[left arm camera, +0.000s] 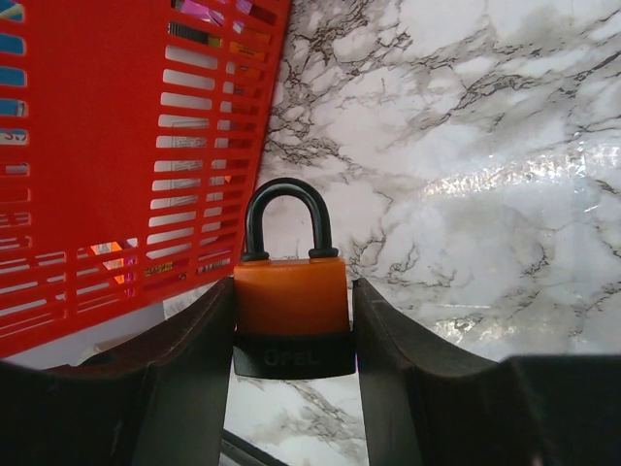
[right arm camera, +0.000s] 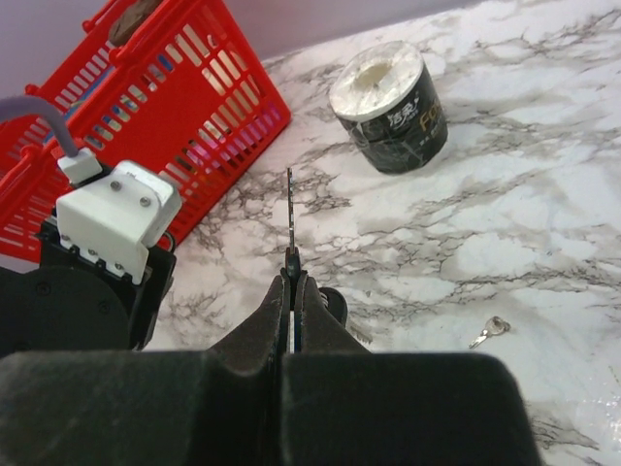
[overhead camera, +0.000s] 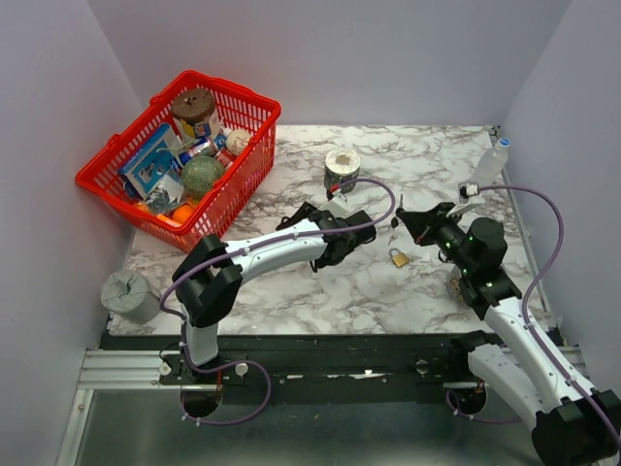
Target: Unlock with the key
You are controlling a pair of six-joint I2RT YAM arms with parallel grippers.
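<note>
Orange-and-black padlock (left arm camera: 293, 316) clamped in our left gripper (left arm camera: 293, 291), right gripper (right arm camera: 291, 282) pinching key (right arm camera: 289, 218) near it; nxt, line blade up w/ lock.

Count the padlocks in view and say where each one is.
2. The orange-and-black padlock is held in the left gripper. The small brass padlock lies on the marble table, near the right gripper. The crowded red basket could hide more.

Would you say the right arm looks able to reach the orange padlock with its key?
Probably yes. The right gripper pinches the key with its blade pointing forward, and only bare table separates it from the orange padlock in the left gripper. The keyhole itself is not visible, though.
</note>
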